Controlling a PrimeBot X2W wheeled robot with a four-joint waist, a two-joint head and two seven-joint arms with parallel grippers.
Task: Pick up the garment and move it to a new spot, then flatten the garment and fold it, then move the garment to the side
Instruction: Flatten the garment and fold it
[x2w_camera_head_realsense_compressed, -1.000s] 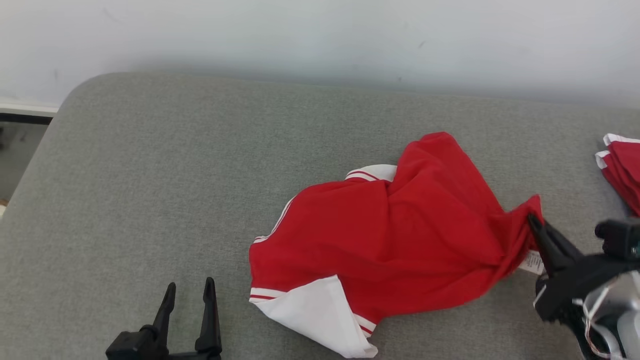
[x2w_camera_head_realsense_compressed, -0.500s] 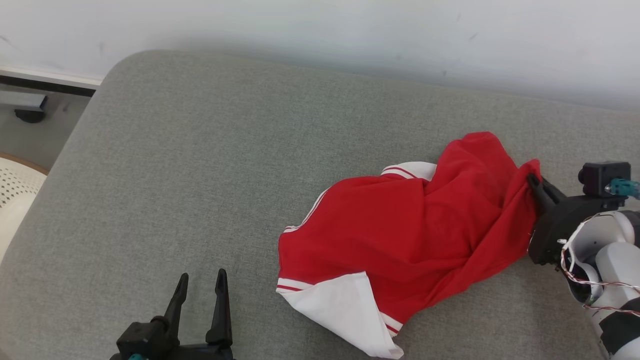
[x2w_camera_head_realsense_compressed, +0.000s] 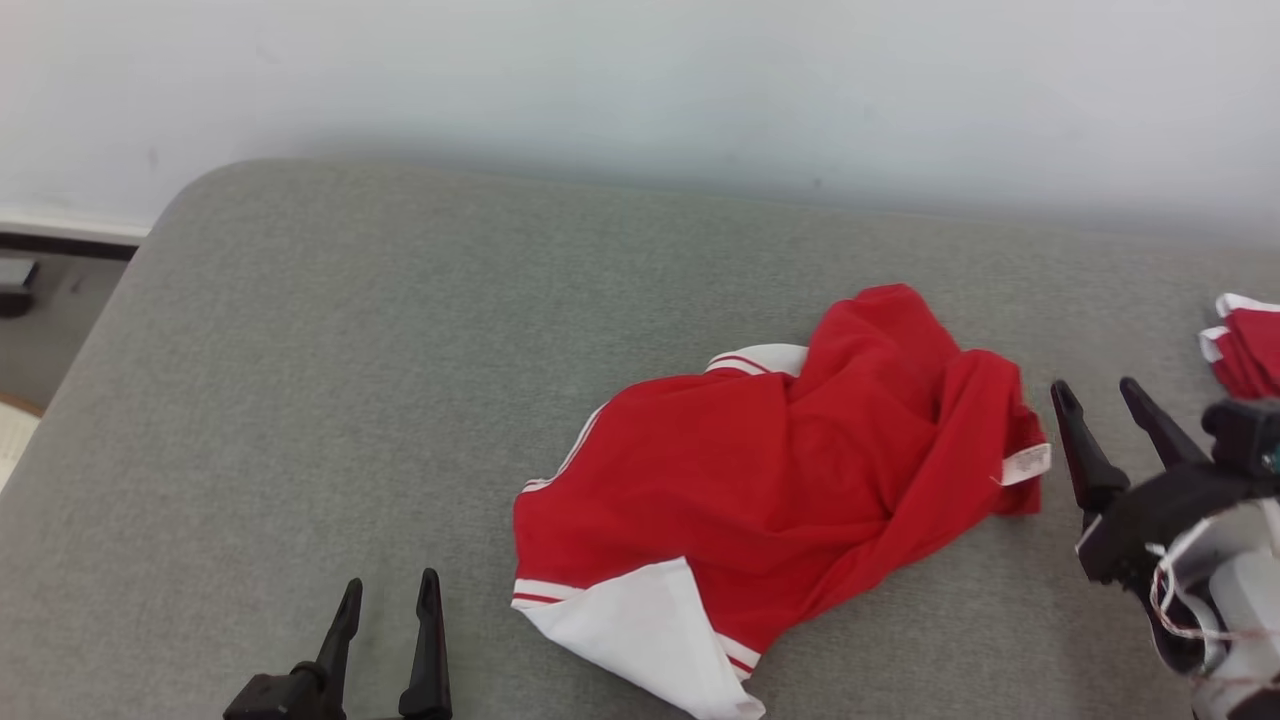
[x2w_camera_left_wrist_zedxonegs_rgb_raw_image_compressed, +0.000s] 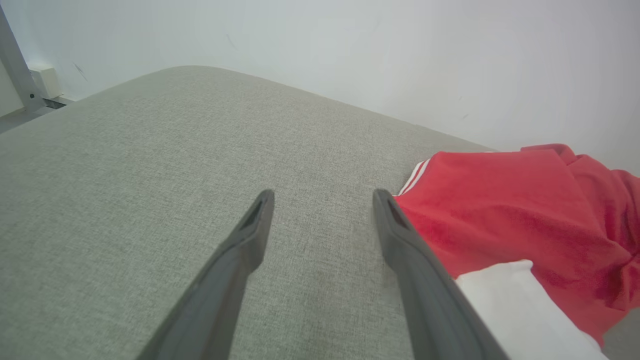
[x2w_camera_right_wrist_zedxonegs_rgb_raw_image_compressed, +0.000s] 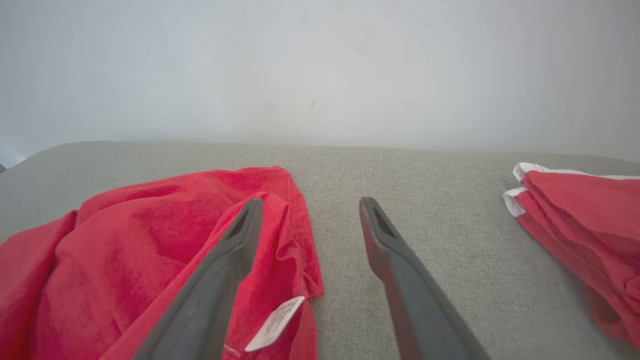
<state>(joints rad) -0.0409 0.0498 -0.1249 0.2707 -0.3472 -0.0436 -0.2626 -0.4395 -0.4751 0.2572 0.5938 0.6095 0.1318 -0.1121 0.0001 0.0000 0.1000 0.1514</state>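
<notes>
Red garment (x2w_camera_head_realsense_compressed: 760, 480) lies crumpled, long axis running near-left to far-right.

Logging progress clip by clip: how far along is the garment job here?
Done, apparently: the relocation. The right gripper, shut on an edge of the red garment a second ago, now stands open beside its white label. In hand: nothing; the left gripper is open too, over the grey cushion. Left: the garment lies crumpled, so flattening, folding and moving it aside remain. Folded red clothes sit at the right.
</notes>
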